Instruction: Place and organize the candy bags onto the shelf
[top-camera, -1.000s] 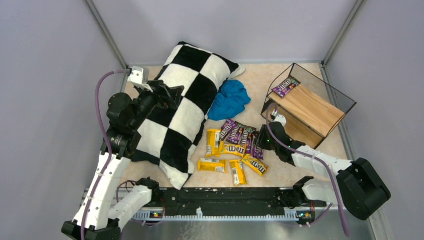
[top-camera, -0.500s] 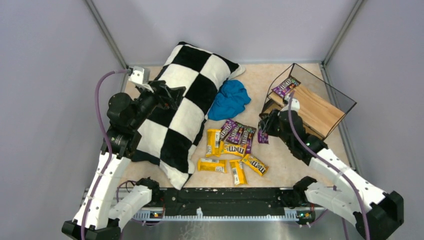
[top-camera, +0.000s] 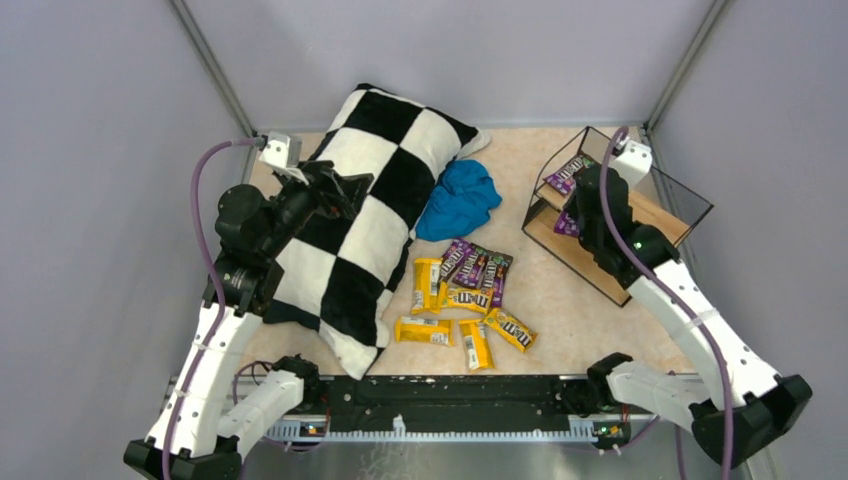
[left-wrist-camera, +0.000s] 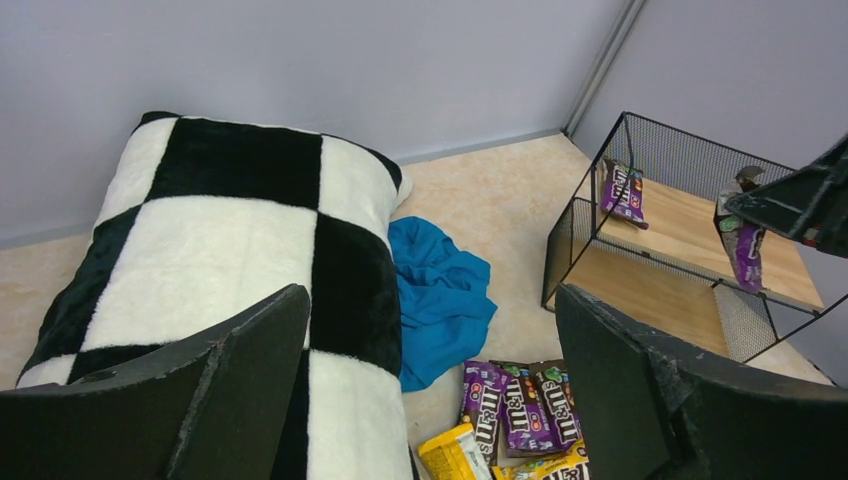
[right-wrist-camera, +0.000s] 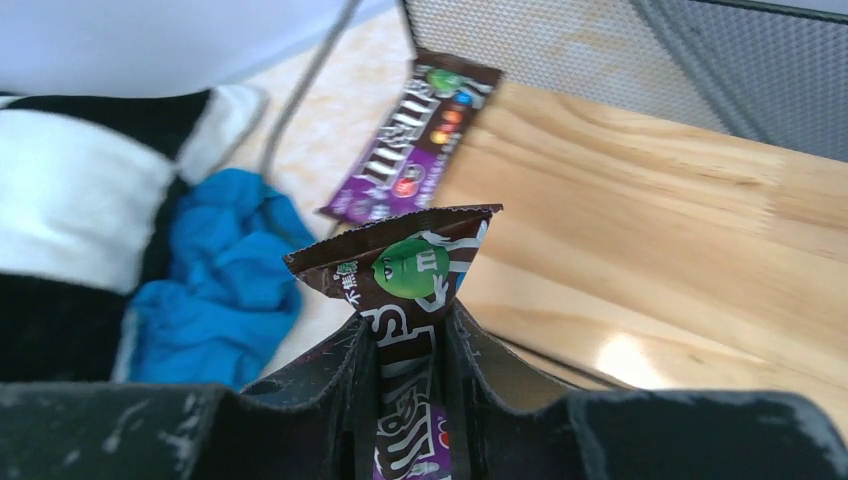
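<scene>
The shelf (top-camera: 662, 212) stands at the back right, with one purple candy bag (top-camera: 568, 172) lying on the far-left corner of its top board. My right gripper (top-camera: 578, 205) is shut on another purple candy bag (right-wrist-camera: 410, 268), which hangs down over the left part of the top board (right-wrist-camera: 650, 220). That held bag also shows in the left wrist view (left-wrist-camera: 746, 252). Several yellow and purple candy bags (top-camera: 468, 292) lie in a loose pile on the table's middle. My left gripper (top-camera: 352, 190) is open and empty above the pillow.
A black-and-white checkered pillow (top-camera: 370, 215) lies across the left half of the table. A crumpled blue cloth (top-camera: 458, 200) lies between the pillow and the shelf. Grey walls close in the back and both sides.
My right gripper has lifted a purple bag off the pile and carried it back and right to the shelf's top board. The left arm has not moved.
</scene>
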